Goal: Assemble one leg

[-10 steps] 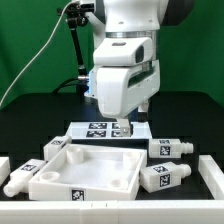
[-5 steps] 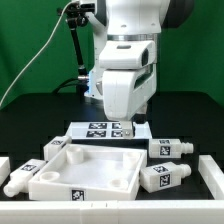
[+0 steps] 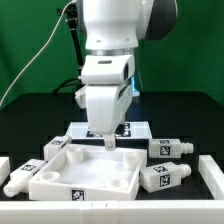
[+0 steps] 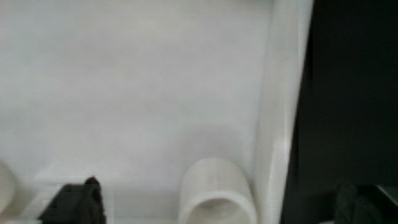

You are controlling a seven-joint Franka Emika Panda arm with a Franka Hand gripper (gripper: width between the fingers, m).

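Observation:
Several white legs with black-and-white tags lie on the black table: two at the exterior view's right, one behind (image 3: 170, 148) and one in front (image 3: 165, 176), and two at its left (image 3: 22, 178) (image 3: 55, 147). The large square white tray-like piece (image 3: 70, 175) lies in the middle front. My gripper (image 3: 108, 141) hangs just over the tray's far edge, open and empty. In the wrist view the gripper (image 4: 222, 207) shows two dark fingertips (image 4: 75, 200) far apart. Below them are the tray's white surface (image 4: 143, 90) and a rounded corner socket (image 4: 222, 195).
The marker board (image 3: 138, 128) lies behind the tray, partly hidden by the arm. White blocks stand at the table's right edge (image 3: 211, 176) and left edge (image 3: 3, 165). A black cable hangs at the back left (image 3: 40, 50).
The arm has swung toward the exterior view's left and forward, from over the marker board to over the tray's far edge. The loose parts have not moved.

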